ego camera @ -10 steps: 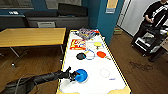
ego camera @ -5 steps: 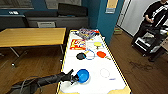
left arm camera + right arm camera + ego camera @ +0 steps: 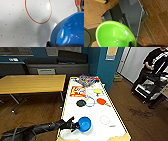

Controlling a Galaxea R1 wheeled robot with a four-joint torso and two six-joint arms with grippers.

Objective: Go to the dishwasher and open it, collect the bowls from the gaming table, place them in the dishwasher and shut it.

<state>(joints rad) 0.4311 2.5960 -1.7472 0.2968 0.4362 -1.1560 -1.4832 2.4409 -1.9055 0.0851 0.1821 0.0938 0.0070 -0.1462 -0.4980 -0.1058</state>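
A: Head view. The gaming table (image 3: 100, 132) is seen with its long axis running away from the camera. The blue bowl (image 3: 84, 124) sits at the near end, tilted, its mouth turned up and toward the camera. The left end effector (image 3: 75, 125) is closed on its left rim. Black (image 3: 80, 103), red-orange (image 3: 101, 101) and yellow (image 3: 97, 91) bowls lie mid-tabletop.

B: Change versus earlier frames?

A: The blue bowl is now raised and tipped; half a second ago it lay flatter on the white top. The arm has been pushed slightly further in.

B: Left wrist view?

A: The blue bowl is gripped at its rim, above the dotted white top, beside a red ring marking (image 3: 38, 11).

B: Right wrist view?

A: A green bowl (image 3: 114, 35) is held by the right end effector, mouth toward the camera, over wooden floor (image 3: 157, 22).
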